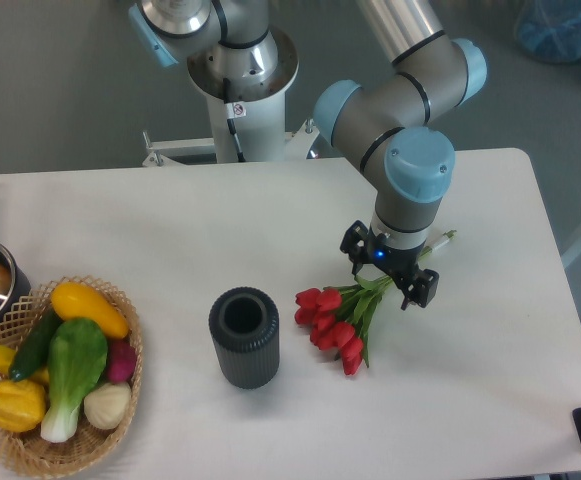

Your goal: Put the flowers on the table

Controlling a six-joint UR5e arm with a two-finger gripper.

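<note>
Fingers [390, 272] straddle the flowers' [338, 318] stems, grip you cannot confirm | blooms lie near-left on the surface [170, 220] | stems run far-right beneath the wrist

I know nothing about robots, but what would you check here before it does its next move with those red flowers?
1. The flowers lie on the table: seems ok, blooms look flat on it.
2. The gripper has let go of the stems: cannot tell, its fingers are hidden from this angle.
3. Flowers clear of the dark cylinder: ok, a gap shows.
4. Flowers away from the table edge: ok.
5. Vegetable basket out of the way: ok, far left.
</note>
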